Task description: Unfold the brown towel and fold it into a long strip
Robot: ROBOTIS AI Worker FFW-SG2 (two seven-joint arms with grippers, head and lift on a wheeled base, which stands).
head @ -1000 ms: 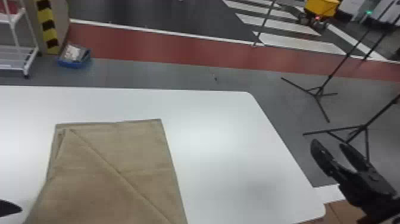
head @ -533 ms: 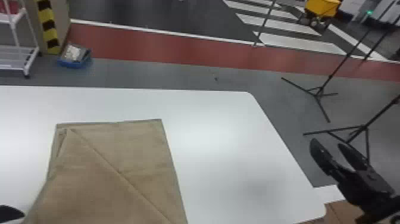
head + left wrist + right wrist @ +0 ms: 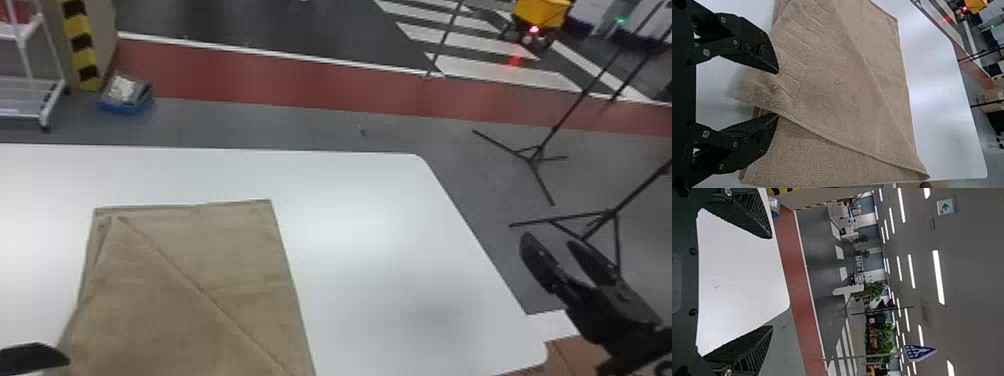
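Brown towel [image 3: 200,310]: laid on the white table [image 3: 375,250], partly folded. A broad flap is turned over on it along a slanting line, run from near the far left corner down toward the near right; a flat under-layer is left exposed at the far right. A few narrow layers are bunched at the far left corner. In the left wrist view, a coarser layer is seen beneath the flap's edge, and faint parallel creases are noted across the upper face.

Left end effector [image 3: 35,356]: placed at the left side of the towel, toward the near end. In the left wrist view the left end effector [image 3: 777,94] is seen released, its two fingers set partly apart, with a rumpled part of the flap's edge lying between them. No clenching on the cloth is observed; whether either fingertip is touched by the cloth cannot be told.

Right end effector [image 3: 550,241]: held well apart from the towel, to its right and past the table's side edge. It is likewise released, its fingers spread and no cloth between them.

Farther out: a black tripod stand [image 3: 535,156] is stood on the floor, beyond the towel and to its right. A blue tray [image 3: 125,107] and a white cart [image 3: 30,95] are found on the floor beyond the towel, toward its left.
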